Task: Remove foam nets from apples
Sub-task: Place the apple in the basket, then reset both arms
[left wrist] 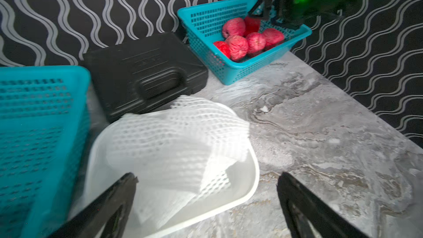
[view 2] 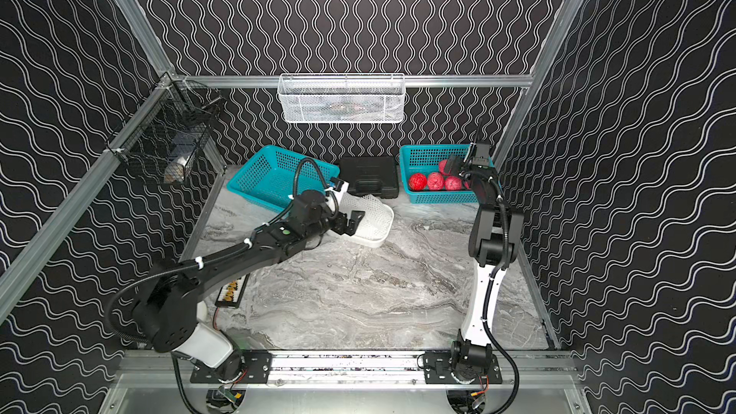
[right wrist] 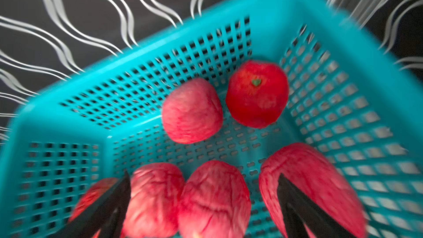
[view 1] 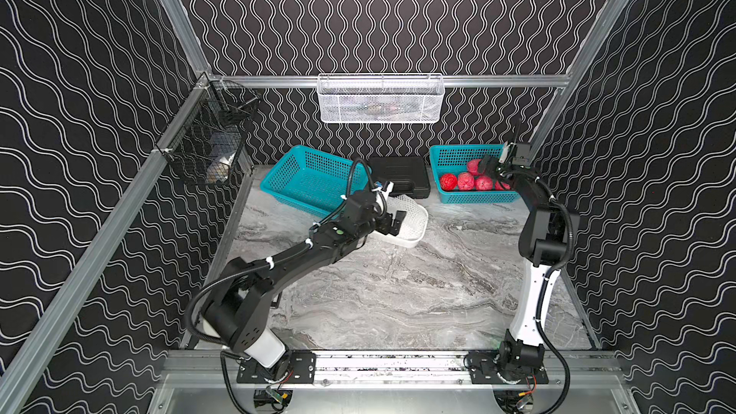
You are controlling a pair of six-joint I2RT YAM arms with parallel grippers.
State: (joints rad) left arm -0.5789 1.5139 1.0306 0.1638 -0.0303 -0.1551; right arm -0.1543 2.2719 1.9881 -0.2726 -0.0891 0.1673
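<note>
Top views, read left to right. The left teal basket (view 1: 310, 181) is noted left of frame centre, with nothing in it. At frame centre the left gripper (view 1: 396, 221) is held over the near side of the white tub (view 1: 416, 241), where loose foam nets (view 1: 406, 209) are heaped; their number cannot be told. In the left wrist view its jaws are seen spread wide, with nothing between them. A black case (view 1: 400, 181) is set between the two baskets.

Right of centre, the apples (view 1: 466, 182) are held in the right teal basket (view 1: 458, 157). In the right wrist view two are read as bare and deep red, and four as pinkish and wrinkled, bare too. The right gripper (right wrist: 203, 176) is poised low over the bare apples at the lower edge of that blurred frame. Its jaws are fully parted and nothing is gripped.

Step judged: net removal finished, with all the apples bare. For the next move, both arms are to be drawn back empty. The apples are to be left in the right basket, as no mesh remains to be drawn off.
</note>
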